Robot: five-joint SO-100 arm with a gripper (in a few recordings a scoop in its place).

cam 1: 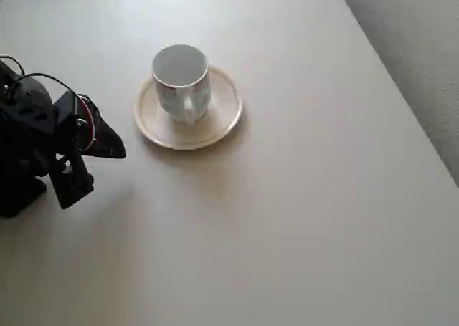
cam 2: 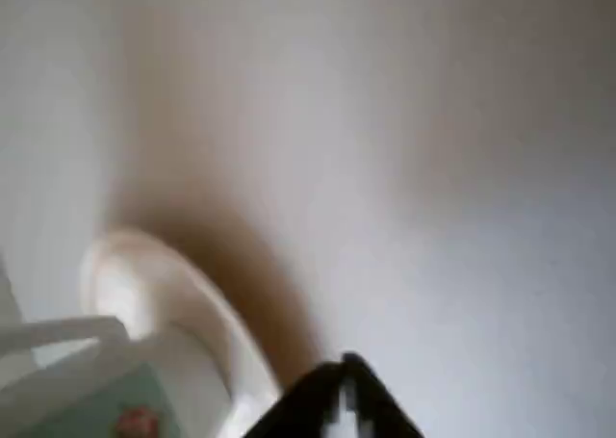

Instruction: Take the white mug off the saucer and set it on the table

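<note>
The white mug [cam 1: 181, 80] stands upright on the saucer [cam 1: 222, 118], its handle turned toward the lower edge of the overhead view. My black gripper [cam 1: 117, 150] sits to the left of the saucer, a short gap away, its fingers together as one wedge with nothing in them. In the blurred wrist view the saucer [cam 2: 144, 284] rim and a piece of the mug [cam 2: 106, 404] lie at the lower left, and the gripper [cam 2: 339, 404] tip shows dark at the bottom edge. Everything rests on the beige table [cam 1: 301, 218].
The table's edge runs diagonally down the right side of the overhead view, with textured grey floor [cam 1: 423, 54] beyond it. Bare tabletop stretches right of and below the saucer. The arm's black body [cam 1: 29, 147] fills the left edge.
</note>
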